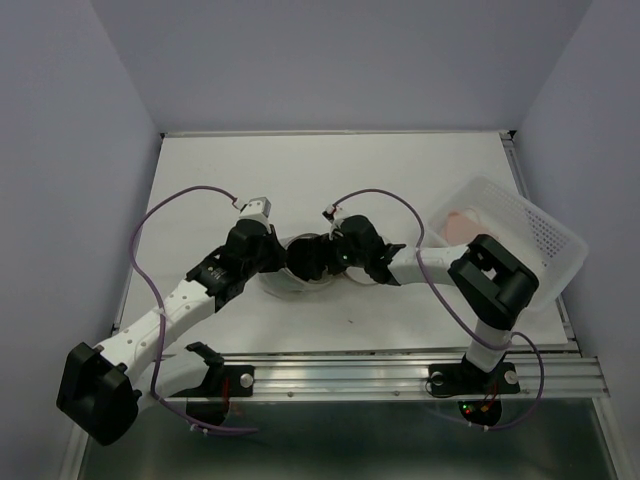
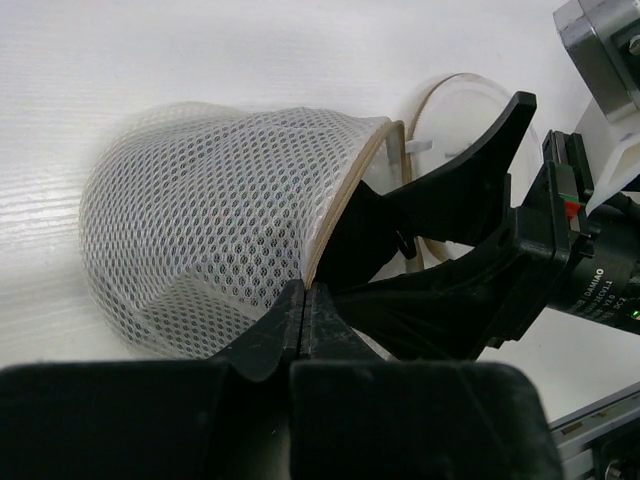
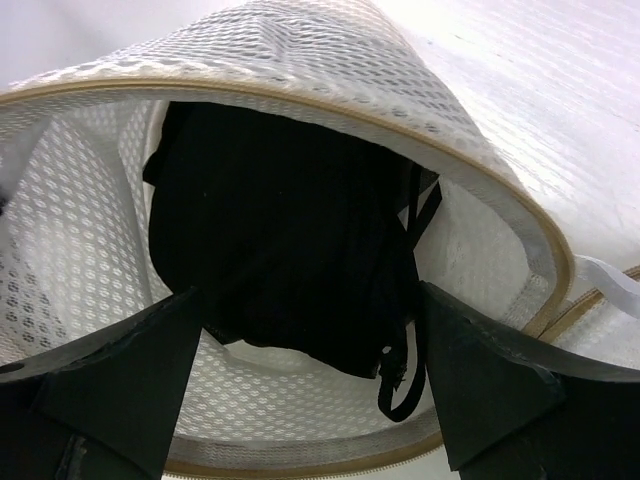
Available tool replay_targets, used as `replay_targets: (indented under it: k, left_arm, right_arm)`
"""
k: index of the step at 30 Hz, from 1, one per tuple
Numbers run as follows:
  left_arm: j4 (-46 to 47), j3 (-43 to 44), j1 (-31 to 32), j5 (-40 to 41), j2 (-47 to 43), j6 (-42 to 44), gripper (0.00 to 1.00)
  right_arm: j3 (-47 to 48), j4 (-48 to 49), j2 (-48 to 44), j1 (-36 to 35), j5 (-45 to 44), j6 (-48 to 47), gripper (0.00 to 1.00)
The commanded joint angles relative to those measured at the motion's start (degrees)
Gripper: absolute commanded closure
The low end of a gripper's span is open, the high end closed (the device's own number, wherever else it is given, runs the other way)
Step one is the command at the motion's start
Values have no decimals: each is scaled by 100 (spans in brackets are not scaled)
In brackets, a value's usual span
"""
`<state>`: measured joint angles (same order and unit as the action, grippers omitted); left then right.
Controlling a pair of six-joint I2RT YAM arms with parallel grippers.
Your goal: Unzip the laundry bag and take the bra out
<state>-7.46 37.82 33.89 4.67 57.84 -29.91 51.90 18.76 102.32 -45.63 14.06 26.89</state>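
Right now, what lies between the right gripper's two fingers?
In the right wrist view, a black strapped garment, inside the open laundry bag, lies between the fingers of the open right gripper.

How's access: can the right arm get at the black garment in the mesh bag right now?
Probably yes. The laundry bag gapes toward the right pincer, open wide at its rim, with the black garment straight ahead and nothing between. The left pincer, shut on the rim, seems to steady it.
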Motion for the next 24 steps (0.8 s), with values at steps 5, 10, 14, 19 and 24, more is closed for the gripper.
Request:
replay_targets:
  k: [5, 10, 14, 19, 24]
  left_arm:
    - [228, -82, -14, -124, -115, -67, 100]
    - [219, -91, -23, -124, -151, -76, 100]
    - [237, -126, -23, -89, -159, -76, 100]
    - [202, -188, -23, 113, -177, -120, 100]
    - [140, -161, -31, 289, -124, -164, 100]
  right_arm:
    - [312, 637, 129, -113, 167, 35, 10]
    - [312, 918, 516, -113, 211, 123, 22]
    - [260, 919, 369, -113, 237, 18, 51]
    - [136, 455, -482, -113, 70, -316, 93]
    - [128, -240, -1363, -113, -35, -703, 99]
